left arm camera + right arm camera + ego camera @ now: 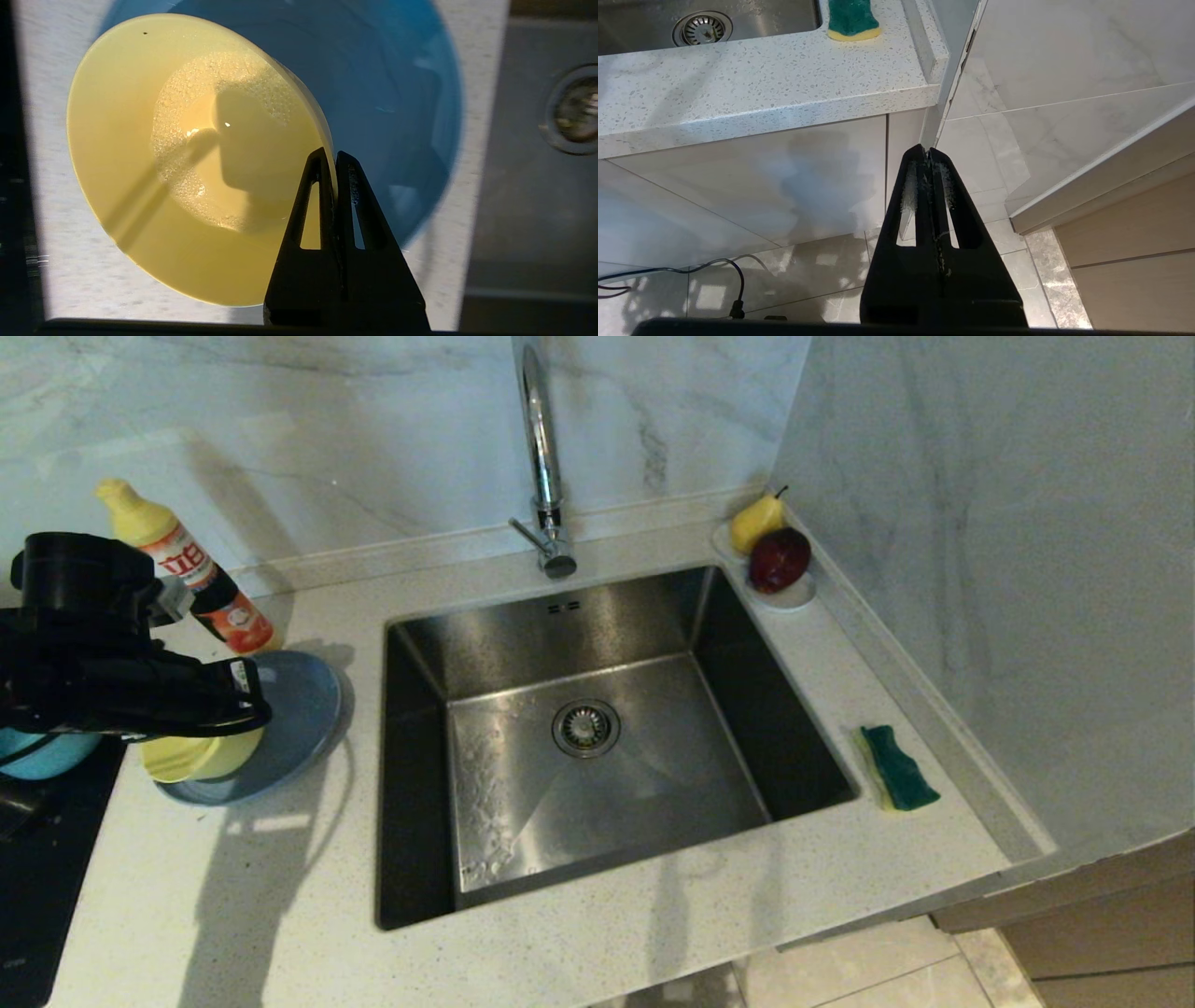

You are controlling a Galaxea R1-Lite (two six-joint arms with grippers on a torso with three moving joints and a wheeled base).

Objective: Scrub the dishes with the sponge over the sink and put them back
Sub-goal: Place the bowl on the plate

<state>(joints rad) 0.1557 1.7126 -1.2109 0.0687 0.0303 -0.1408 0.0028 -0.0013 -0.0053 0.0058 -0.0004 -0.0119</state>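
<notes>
My left gripper (330, 156) is shut on the rim of the yellow bowl (187, 158), holding it tilted over the grey-blue plate (397, 93). In the head view that bowl (201, 754) hangs under the left arm, above the plate (299, 709) on the counter left of the sink (597, 728). A teal-blue bowl (42, 754) shows partly behind the arm at the far left. The sponge (898, 767), green face up, lies on the counter right of the sink; the right wrist view also catches the sponge (852, 18). My right gripper (928, 154) hangs shut and empty below the counter edge.
A yellow-capped detergent bottle (191, 569) stands behind the plate. The chrome faucet (541, 457) stands behind the basin. A small white dish (794, 595) with a pear and an apple sits in the back right corner. A black cooktop (47, 877) borders the counter's left.
</notes>
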